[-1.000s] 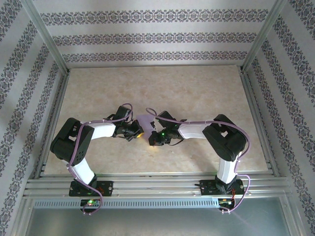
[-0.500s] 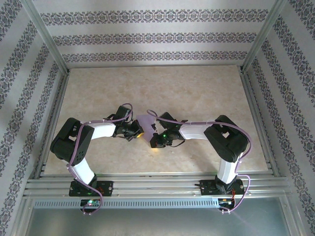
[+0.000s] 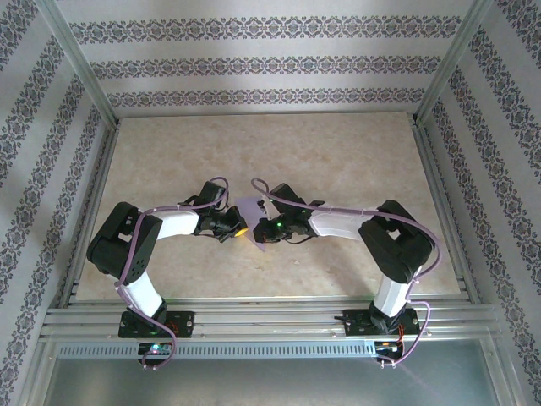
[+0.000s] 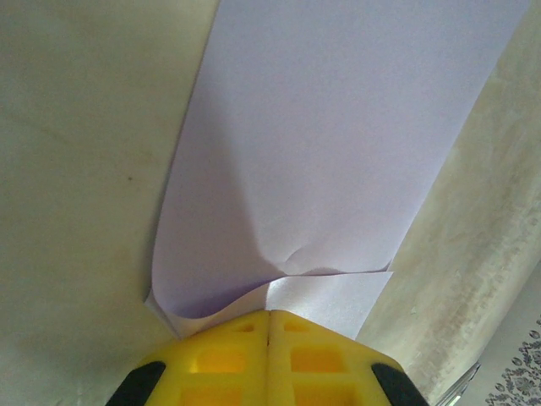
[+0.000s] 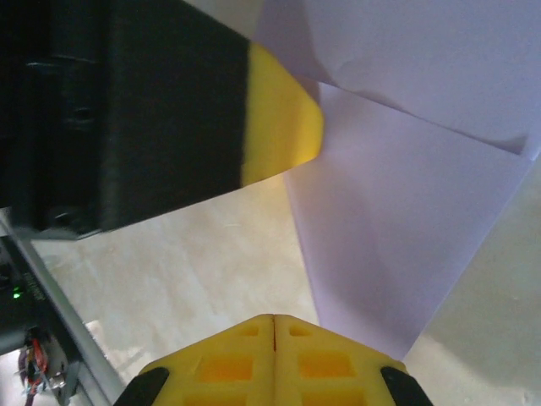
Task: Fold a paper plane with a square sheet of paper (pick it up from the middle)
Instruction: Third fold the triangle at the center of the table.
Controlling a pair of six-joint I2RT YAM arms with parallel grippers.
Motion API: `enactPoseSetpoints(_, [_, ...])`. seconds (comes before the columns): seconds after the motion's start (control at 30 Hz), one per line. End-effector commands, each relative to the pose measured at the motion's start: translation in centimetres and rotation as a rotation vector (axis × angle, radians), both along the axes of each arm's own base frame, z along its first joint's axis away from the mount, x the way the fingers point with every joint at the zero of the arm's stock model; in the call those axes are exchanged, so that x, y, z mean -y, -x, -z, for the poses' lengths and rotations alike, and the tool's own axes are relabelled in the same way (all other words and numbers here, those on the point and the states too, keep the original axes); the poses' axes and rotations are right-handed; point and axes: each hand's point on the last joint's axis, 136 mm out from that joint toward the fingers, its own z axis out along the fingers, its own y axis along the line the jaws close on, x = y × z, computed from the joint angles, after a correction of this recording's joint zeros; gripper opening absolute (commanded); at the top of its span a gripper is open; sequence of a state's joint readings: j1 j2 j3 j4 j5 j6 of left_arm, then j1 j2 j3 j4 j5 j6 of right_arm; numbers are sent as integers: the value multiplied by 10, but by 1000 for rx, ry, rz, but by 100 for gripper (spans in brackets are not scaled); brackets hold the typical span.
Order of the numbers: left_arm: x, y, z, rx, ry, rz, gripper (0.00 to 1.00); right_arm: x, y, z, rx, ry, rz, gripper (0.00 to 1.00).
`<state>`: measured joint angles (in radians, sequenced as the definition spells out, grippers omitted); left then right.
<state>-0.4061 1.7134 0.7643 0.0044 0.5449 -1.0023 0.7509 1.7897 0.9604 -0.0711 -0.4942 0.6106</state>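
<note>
The square sheet of paper [image 3: 248, 207], pale lavender, is folded over on itself between the two grippers above the beige table. In the left wrist view the sheet of paper [image 4: 338, 127] has a top flap that bulges and dimples where it meets the jaws. My left gripper [image 4: 270, 313] is shut on that near edge, and the left gripper [image 3: 239, 227] points right. In the right wrist view its yellow fingertip [image 5: 283, 110] lies against the paper [image 5: 406, 211] at the fold. My right gripper [image 5: 273, 319] is shut with nothing in its seam. The paper's lower flap runs just past its right finger. The right gripper [image 3: 258, 231] faces left.
The beige marbled table [image 3: 270, 152] stretches back behind the grippers. Aluminium rails [image 3: 270, 315] run along the near edge and both sides, and patterned walls [image 3: 270, 63] close in the back and sides. Both arms lie low, elbows out towards the side rails.
My right gripper has risen a little and moved slightly back. The left arm has stayed still and both jaws stay shut.
</note>
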Motion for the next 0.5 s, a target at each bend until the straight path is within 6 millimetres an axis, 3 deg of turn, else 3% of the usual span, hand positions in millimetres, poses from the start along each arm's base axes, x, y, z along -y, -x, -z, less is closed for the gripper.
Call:
enactPoseSetpoints(0.0, [-17, 28, 35, -121, -116, 7, 5, -4, -2, 9, 0, 28, -7, 3])
enactPoseSetpoints(0.2, [-12, 22, 26, -77, -89, 24, 6, 6, 9, 35, -54, 102, -13, 2])
enactPoseSetpoints(0.47, [8, 8, -9, 59, 6, 79, 11, 18, 17, 53, -80, 188, -12, 2])
